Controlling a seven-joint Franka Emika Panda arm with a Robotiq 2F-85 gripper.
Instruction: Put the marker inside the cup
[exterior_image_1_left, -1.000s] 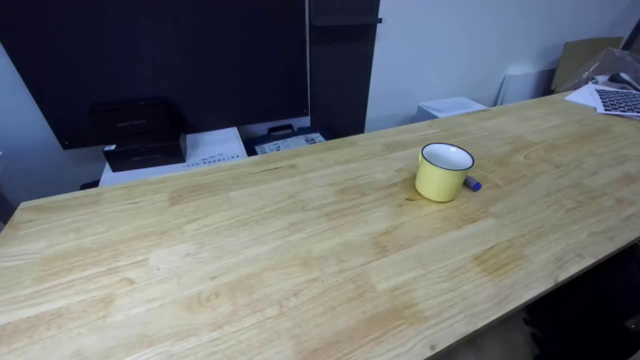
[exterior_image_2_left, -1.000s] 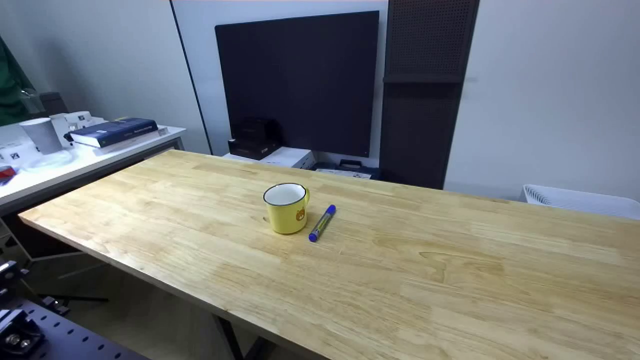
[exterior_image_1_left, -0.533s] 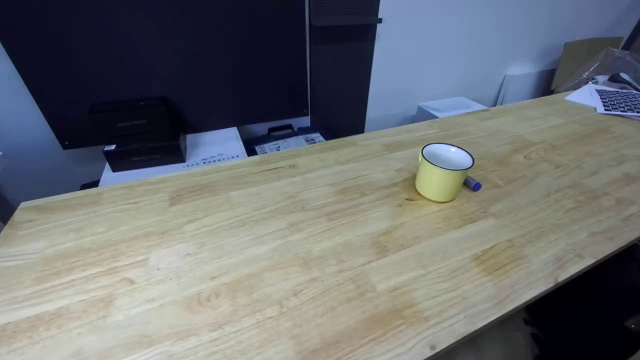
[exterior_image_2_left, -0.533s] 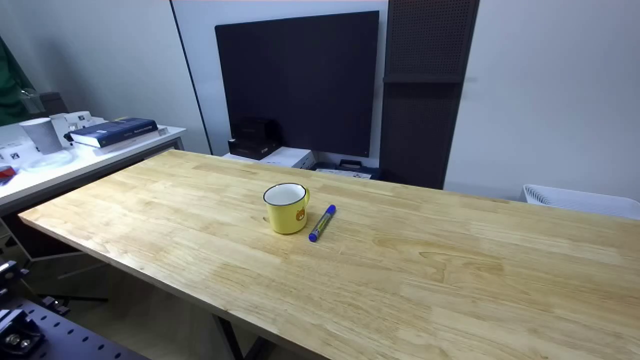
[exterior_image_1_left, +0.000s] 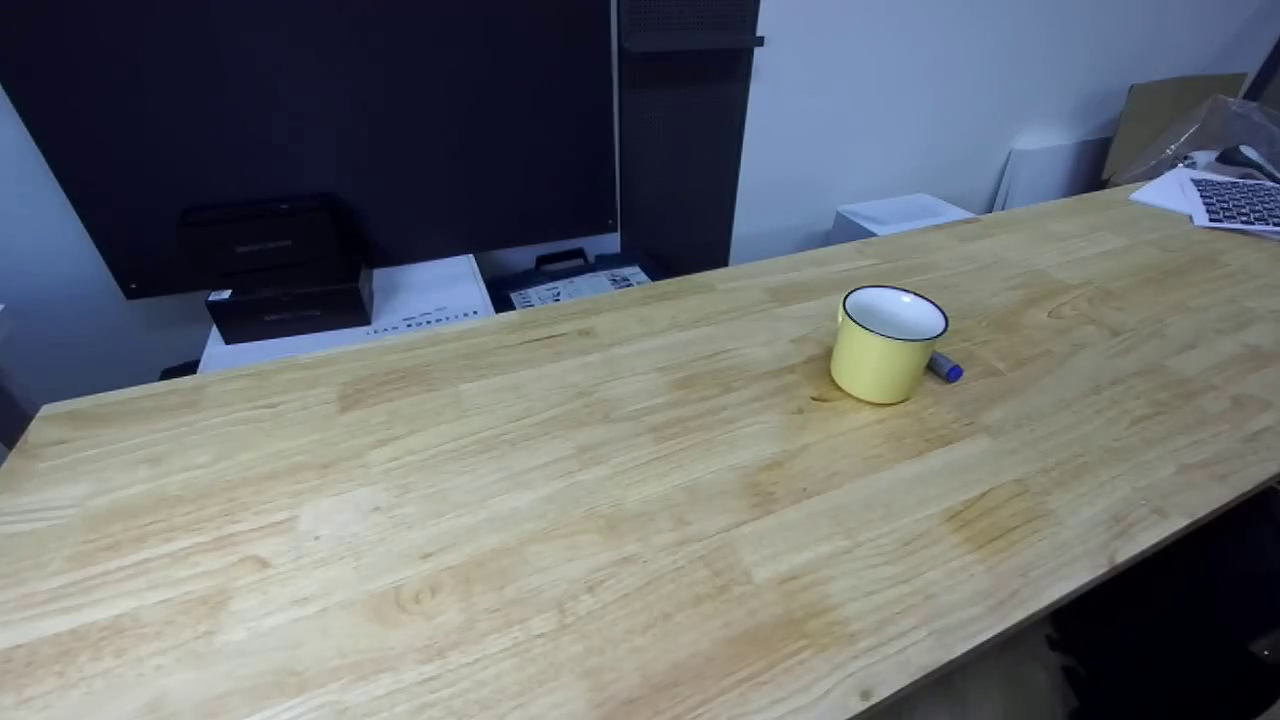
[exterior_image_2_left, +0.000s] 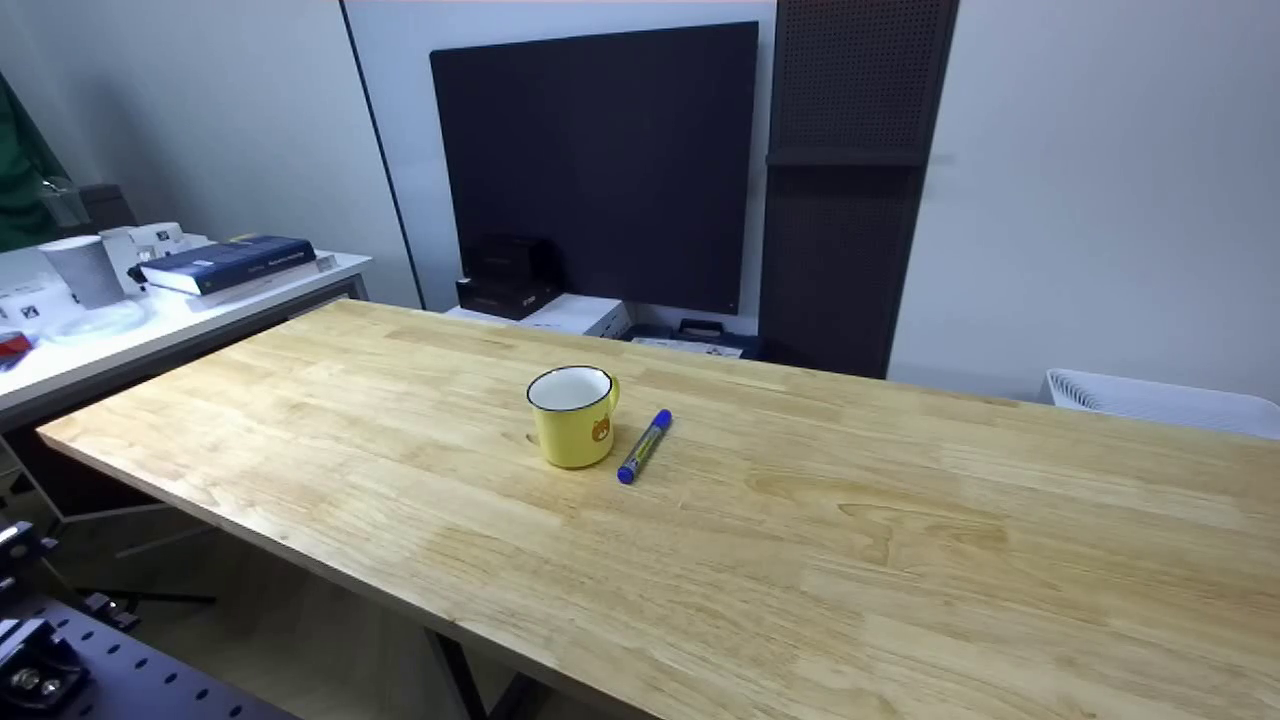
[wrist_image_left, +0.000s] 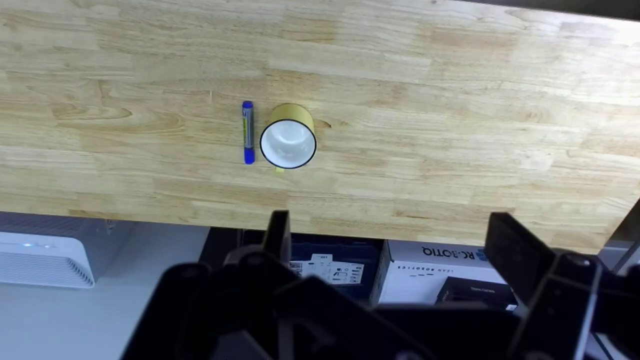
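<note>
Your claw (wrist_image_left: 390, 215) stands spread wide in the wrist view, nothing held. Marker (wrist_image_left: 248, 131) lies flat on the desk (wrist_image_left: 465, 125), just beside the upright cup (wrist_image_left: 288, 145), narrow gap between. Watch that gap: come down off-line and you could bump the cup or nudge the marker into a roll. Let go crosswise, it might lodge across the cup's mouth.

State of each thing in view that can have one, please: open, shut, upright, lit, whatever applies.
Cup: upright, uncovered, looks empty.
Marker: lying flat beside the cup, apparently capped.
Jaws: open, nothing between them.
Book: closed, lying flat.
Gray cup: standing, cannot tell if covered.
Appliance: light on, blue.
White box: closed.
Black box: closed.
Case: appears shut.
</note>
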